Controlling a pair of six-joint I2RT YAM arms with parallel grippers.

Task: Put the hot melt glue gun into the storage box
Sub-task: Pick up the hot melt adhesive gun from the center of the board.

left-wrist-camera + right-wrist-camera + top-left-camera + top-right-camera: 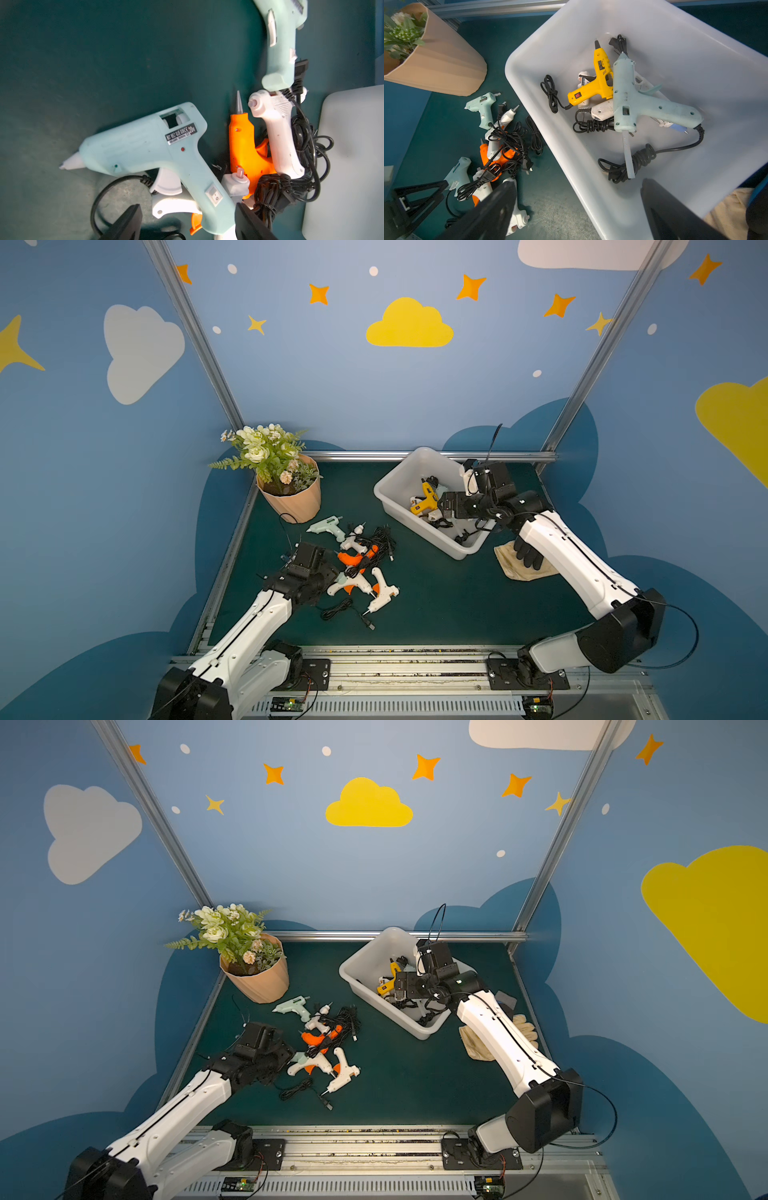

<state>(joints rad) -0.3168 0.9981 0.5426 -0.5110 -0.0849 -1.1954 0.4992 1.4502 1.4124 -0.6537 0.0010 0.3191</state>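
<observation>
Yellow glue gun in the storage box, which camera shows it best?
The right wrist view: the yellow glue gun lies close, nearly whole, in the storage box, red switch and cord plain. In both top views it looks small, without detail. The left wrist view misses it.

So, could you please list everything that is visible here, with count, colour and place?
Storage box: one, whitish translucent, back of the mat, just right of centre.
Glue guns in the box: at least three; yellow, pale mint, white; piled with black cords.
Glue guns on the mat: about six; mint, orange, white; tangled pile in front of the pot.
Flower pot: one, tan, white flowers; far left corner.
Cloth: one, beige, right of the box.
Mat: one, dark green.
Left gripper: one, black, open astride a mint gun.
Right gripper: one, black, open, empty, above the box.
</observation>
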